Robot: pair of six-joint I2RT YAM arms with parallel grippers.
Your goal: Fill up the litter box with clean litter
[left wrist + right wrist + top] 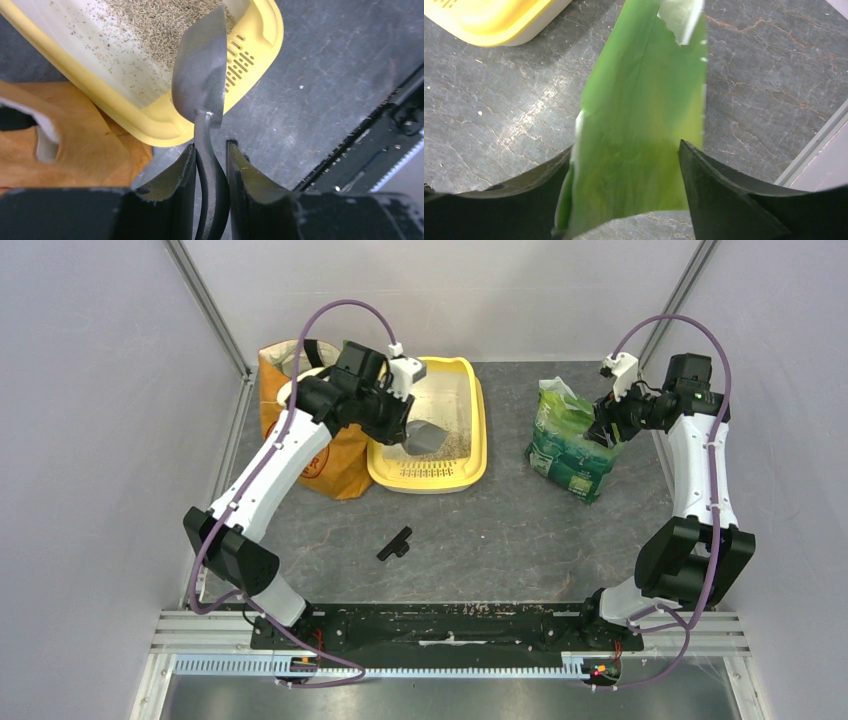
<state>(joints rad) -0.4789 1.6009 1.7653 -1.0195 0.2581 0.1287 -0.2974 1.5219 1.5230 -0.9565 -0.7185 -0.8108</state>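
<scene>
The yellow litter box [478, 420] sits at the back centre, with grey-brown clean litter [445, 445] speckling its pale basin. My left gripper [211, 146] is shut on the thin handle of a dark grey scoop [200, 75]. The scoop's blade reaches over the box rim [150, 127], above the litter [155, 25] and next to the slotted strip. My right gripper [626, 147] is open, its jaws standing wide on either side of the upright top flap of the green foil bag [639, 100]. That bag [565, 455] stands right of the box.
An orange paper bag [340, 465] stands against the box's left side, under my left arm. A small black piece [395, 543] lies on the dark mat in front of the box. Grey enclosure walls close in the left, right and back.
</scene>
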